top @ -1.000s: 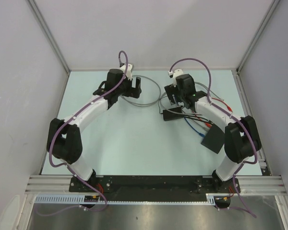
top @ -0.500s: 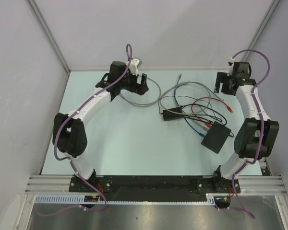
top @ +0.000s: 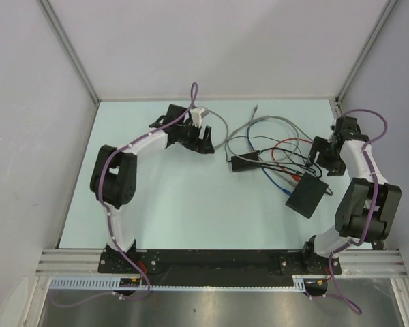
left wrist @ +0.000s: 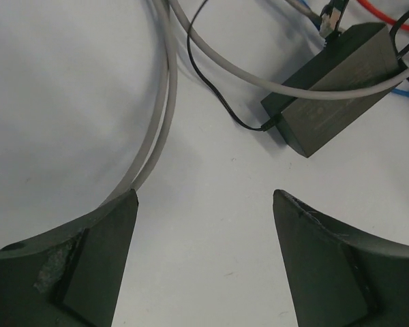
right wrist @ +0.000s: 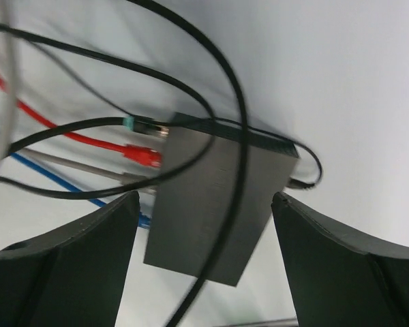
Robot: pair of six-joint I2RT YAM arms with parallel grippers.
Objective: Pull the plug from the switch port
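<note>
The switch (top: 307, 195) is a flat matte-black box at the right of the table, also seen in the right wrist view (right wrist: 218, 204). Along its port edge sit a teal-booted plug (right wrist: 133, 124), a red plug (right wrist: 142, 154), and grey and blue ones below. A black cable (right wrist: 240, 157) arches in the air near it. My right gripper (top: 324, 163) (right wrist: 206, 197) hangs open just above the box, a finger on either side, holding nothing. My left gripper (top: 203, 139) (left wrist: 204, 197) is open over bare table, next to grey cable loops (left wrist: 160, 102).
A smaller black power brick (top: 244, 163) (left wrist: 334, 88) with a thin black cord (left wrist: 218, 102) lies mid-table. Red, blue, black and grey cables (top: 286, 146) tangle between brick and switch. The enclosure's frame post (top: 337, 109) stands close behind my right arm.
My right arm swung from over the brick out to the far right corner, then came back down over the switch. My left arm moved rightward toward the table's middle.
</note>
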